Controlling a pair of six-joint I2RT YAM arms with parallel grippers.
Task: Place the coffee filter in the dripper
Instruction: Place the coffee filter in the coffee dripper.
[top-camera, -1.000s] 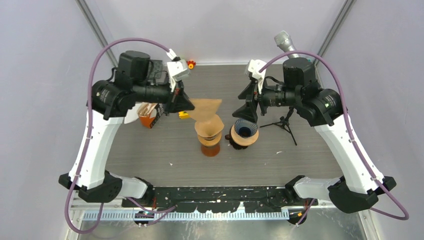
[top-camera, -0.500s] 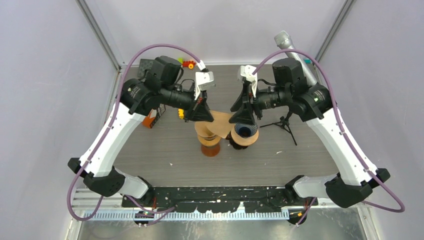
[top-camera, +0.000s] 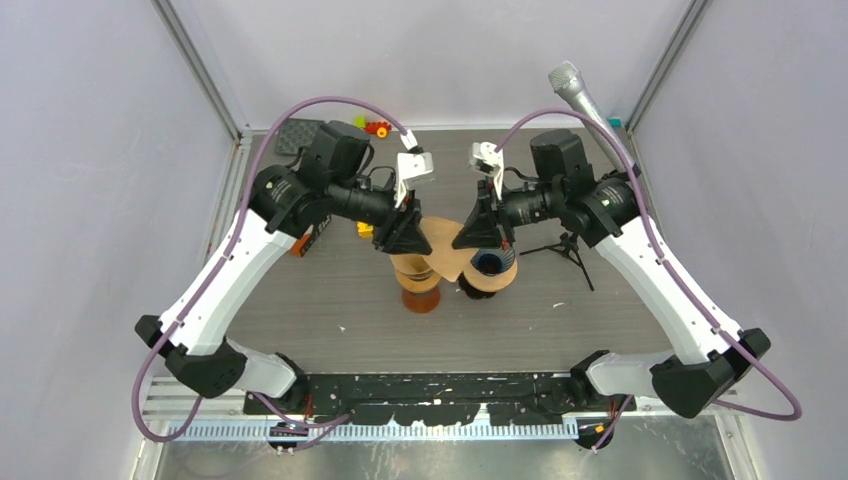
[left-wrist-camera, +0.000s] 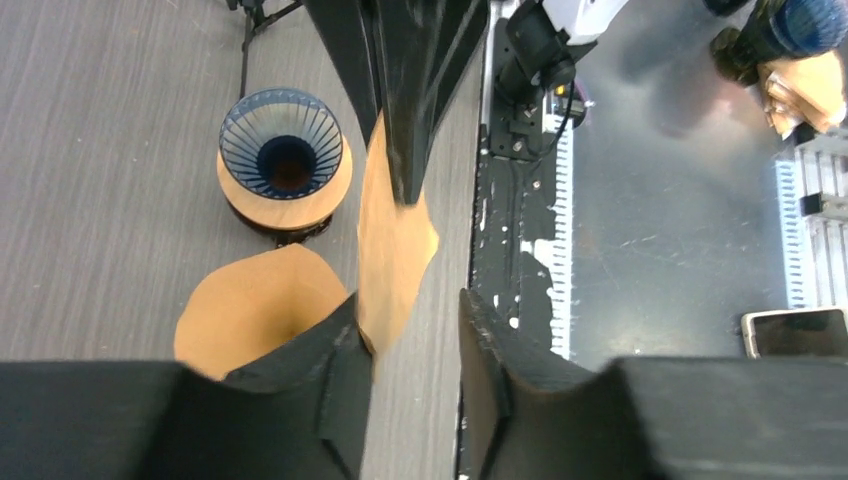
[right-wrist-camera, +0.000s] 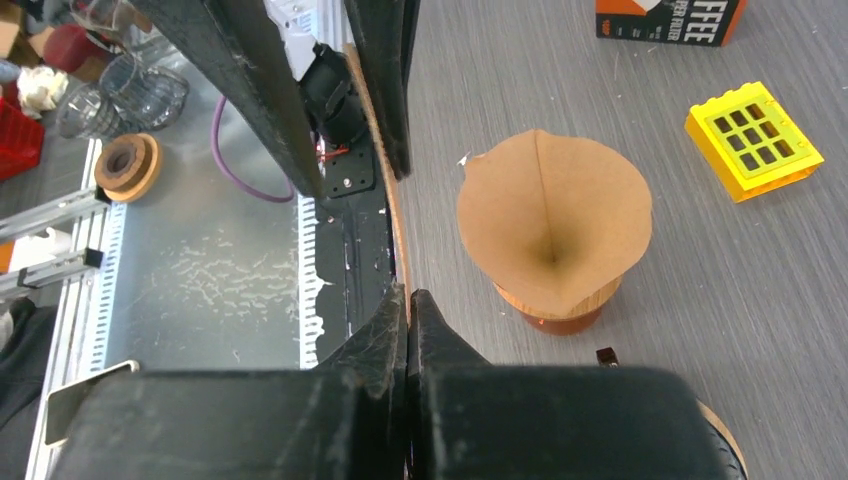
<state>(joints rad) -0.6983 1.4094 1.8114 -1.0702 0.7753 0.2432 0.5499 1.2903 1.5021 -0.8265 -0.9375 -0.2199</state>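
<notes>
Filter (left-wrist-camera: 393, 250), a flat tan paper sheet with a rounded edge, hangs in the air between the two arms, above the surface (top-camera: 330, 300) and near the left side of the dripper (top-camera: 490, 266). The right gripper (right-wrist-camera: 407, 303) is pinched tight on one edge of it. The left gripper (left-wrist-camera: 408, 312) has its jaws parted, with the paper lying against one finger and a gap to the other. The dripper, dark blue and ribbed on a wooden collar, stands just beside a stand (top-camera: 421, 297) that carries a second filter (right-wrist-camera: 553, 222) opened into a cone. A tripod (top-camera: 568, 250) stands near the dripper's right. Grey surface runs from both to the near rail (top-camera: 440, 385). An orange box (right-wrist-camera: 668, 18), cut off by the frame, shows "FFEE" and "FILTER". A yellow brick (right-wrist-camera: 754, 136) lies near it.
</notes>
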